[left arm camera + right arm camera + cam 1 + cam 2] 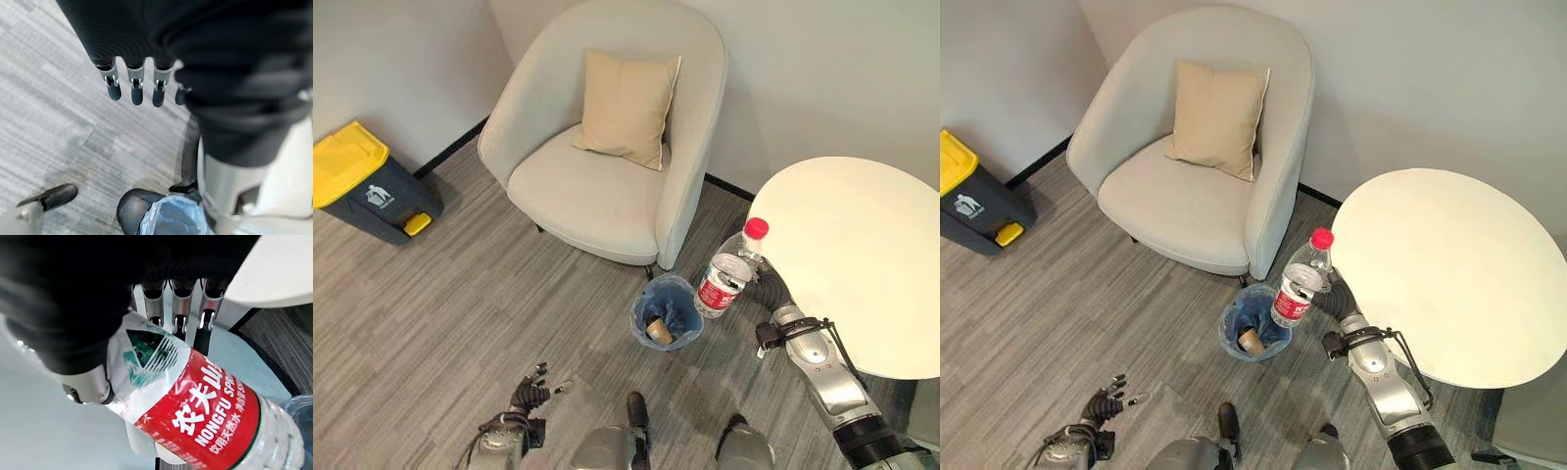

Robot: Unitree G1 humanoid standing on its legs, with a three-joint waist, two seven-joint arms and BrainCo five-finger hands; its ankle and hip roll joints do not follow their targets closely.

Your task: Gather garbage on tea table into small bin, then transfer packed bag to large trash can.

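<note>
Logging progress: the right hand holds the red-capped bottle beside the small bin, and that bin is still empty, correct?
Not quite. The right hand does hold the bottle beside the small bin, but the left eye view shows a cup already inside.

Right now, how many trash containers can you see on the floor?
2. The small bin, lined with a blue bag, stands beside the armchair near the round table. The yellow-lidded large trash can stands by the wall to the left.
</note>
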